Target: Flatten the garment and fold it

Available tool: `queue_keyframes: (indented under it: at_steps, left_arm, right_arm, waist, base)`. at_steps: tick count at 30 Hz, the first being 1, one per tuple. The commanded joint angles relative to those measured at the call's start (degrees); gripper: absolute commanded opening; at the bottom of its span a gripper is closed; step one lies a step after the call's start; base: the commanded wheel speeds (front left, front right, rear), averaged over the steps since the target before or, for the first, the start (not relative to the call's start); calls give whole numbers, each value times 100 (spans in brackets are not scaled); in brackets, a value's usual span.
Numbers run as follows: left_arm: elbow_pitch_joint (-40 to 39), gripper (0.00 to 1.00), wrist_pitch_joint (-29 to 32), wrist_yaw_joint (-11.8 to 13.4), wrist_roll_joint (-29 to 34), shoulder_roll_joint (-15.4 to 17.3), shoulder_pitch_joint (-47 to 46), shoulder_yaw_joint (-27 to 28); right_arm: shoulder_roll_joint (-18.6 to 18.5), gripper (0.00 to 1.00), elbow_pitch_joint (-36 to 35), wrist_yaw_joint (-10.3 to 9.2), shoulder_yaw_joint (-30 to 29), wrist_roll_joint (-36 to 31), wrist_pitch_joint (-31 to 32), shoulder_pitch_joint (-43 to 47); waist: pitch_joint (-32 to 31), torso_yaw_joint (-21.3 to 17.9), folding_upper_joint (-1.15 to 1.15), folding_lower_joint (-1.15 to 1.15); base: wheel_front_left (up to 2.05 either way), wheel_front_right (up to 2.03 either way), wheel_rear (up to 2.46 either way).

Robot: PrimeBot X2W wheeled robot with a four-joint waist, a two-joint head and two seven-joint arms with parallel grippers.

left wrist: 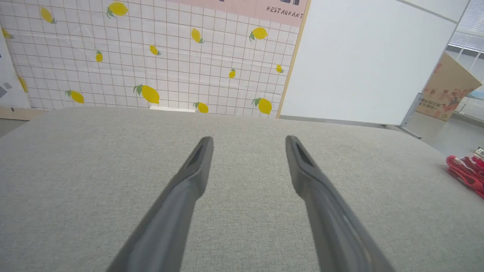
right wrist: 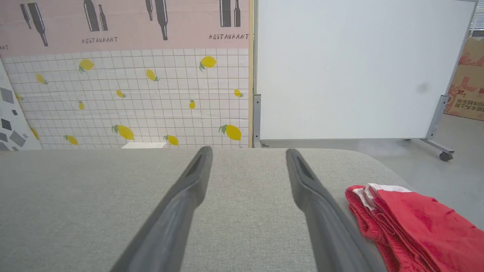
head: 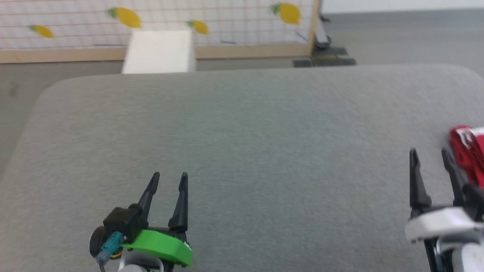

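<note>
The tabletop (head: 242,124) is grey woven cloth, matt and a bit nubbly. The shorts (right wrist: 427,223) look like soft red fabric, crinkly at the waistband. The fingers (right wrist: 181,204) are dark matt plastic, and the green cover (head: 162,247) is smooth plastic with a slight sheen.

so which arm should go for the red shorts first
Right, probably: the right gripper stands open just beside the garment, while the left gripper, also open, is far across the grey table.
</note>
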Motion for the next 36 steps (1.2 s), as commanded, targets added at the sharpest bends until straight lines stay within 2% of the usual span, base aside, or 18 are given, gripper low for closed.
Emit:
queue_keyframes:
  at_steps: [1, 12, 27, 36]
  left_arm:
    - [31, 100, -26, -16, -33, -21, 94, 3]
    - [44, 100, -26, 0, -33, -29, 365, 40]
    - [16, 100, -26, 42, -126, -30, 346, -54]
    - [42, 100, -26, 54, -168, -30, 342, -68]
  right_arm:
    - [65, 100, -156, -10, -29, -53, -27, 242]
    - [317, 100, -946, -10, -144, -126, -31, 1282]
    - [322, 100, -966, -10, -56, 158, -32, 1460]
    - [322, 100, -923, -10, 36, 237, -32, 1451]
  waist:
    - [-408, 498, 0, 0]
    - [-603, 633, 0, 0]
    - [-452, 420, 0, 0]
    - [-444, 423, 0, 0]
  base:
    - [0, 0, 0]
    - [0, 0, 0]
    - [0, 0, 0]
    - [0, 0, 0]
